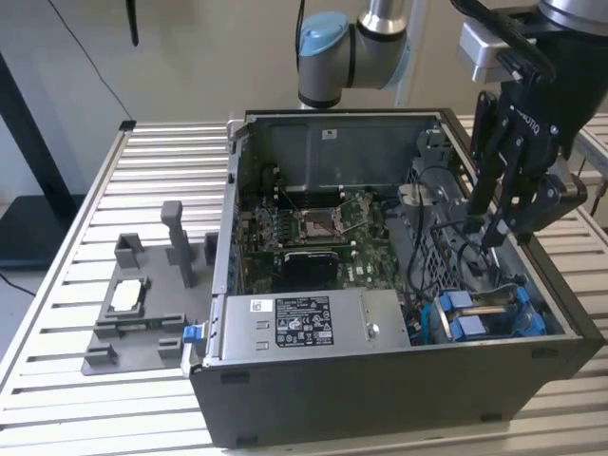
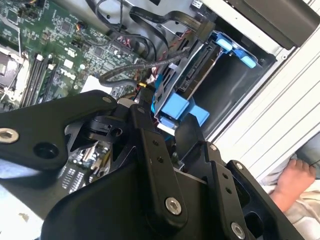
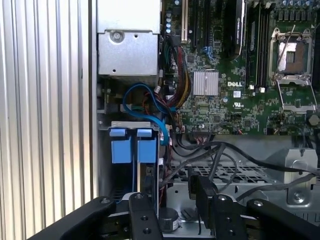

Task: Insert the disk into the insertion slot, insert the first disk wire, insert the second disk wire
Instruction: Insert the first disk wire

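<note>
Plainly found the flat silver-grey disk in its bright blue plastic carrier frame [image 1: 472,328] [image 3: 132,150] sitting in the drive bay at the near corner of the dark grey open computer case [image 1: 380,399], on the exterior view's right. Saw the black two-fingered gripper [image 1: 494,233] [image 3: 182,200] hanging just above that bay, fingers parted with a clear gap in both wrist views and nothing clamped. Noted loose black cables [image 2: 155,16] beside the bay, between it and the green motherboard [image 1: 313,228]. Spotted the silver labelled power-supply box [image 1: 304,323] along the near wall, just to the exterior view's left of the disk.
</note>
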You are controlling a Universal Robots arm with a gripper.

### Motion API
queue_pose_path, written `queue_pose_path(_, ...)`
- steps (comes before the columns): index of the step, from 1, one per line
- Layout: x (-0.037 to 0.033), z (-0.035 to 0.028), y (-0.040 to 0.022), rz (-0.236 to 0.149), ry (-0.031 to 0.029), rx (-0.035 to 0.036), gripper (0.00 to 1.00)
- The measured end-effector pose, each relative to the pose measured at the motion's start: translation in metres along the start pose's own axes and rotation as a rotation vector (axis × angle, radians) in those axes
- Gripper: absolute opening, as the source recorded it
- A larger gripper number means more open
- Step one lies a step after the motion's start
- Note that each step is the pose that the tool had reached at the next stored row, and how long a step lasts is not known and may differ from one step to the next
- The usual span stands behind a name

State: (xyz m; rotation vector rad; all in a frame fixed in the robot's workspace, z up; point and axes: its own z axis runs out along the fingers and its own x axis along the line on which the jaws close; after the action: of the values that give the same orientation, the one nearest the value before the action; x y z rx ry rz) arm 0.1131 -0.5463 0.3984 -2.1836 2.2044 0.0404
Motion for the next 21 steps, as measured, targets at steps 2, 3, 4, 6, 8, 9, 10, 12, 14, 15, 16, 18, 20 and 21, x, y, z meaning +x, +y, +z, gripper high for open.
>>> queue_pose_path(2, 0.0000, 0.0009, -0.0004, 0.000, -0.0229, -0.0002, 0.47)
queue_pose_path(3, 0.0000, 0.0014, -0.0007, 0.000, -0.0336, -0.0003, 0.47)
queue_pose_path(4, 0.0001, 0.0019, -0.0010, 0.000, -0.0427, -0.0004, 0.47)
queue_pose_path(6, 0.0001, 0.0032, -0.0013, 0.001, -0.0583, -0.0005, 0.47)
queue_pose_path(8, 0.0002, 0.0044, -0.0015, 0.001, -0.0687, -0.0007, 0.47)
queue_pose_path(9, 0.0002, 0.0050, -0.0016, 0.001, -0.0725, -0.0012, 0.47)
queue_pose_path(10, 0.0002, 0.0057, -0.0017, 0.001, -0.0751, -0.0022, 0.47)
queue_pose_path(12, 0.0003, 0.0066, -0.0021, 0.001, -0.0789, -0.0070, 0.47)
queue_pose_path(14, 0.0003, 0.0068, -0.0031, 0.003, -0.0798, -0.0281, 0.47)
queue_pose_path(15, 0.0003, 0.0070, -0.0038, 0.004, -0.0800, -0.0415, 0.47)
queue_pose_path(16, 0.0003, 0.0069, -0.0045, 0.005, -0.0798, -0.0477, 0.47)
queue_pose_path(18, 0.0002, 0.0070, -0.0071, 0.005, -0.0797, -0.0518, 0.47)
queue_pose_path(20, 0.0002, 0.0070, -0.0119, 0.005, -0.0797, -0.0554, 0.47)
queue_pose_path(21, 0.0002, 0.0070, -0.0125, 0.006, -0.0796, -0.0642, 0.47)
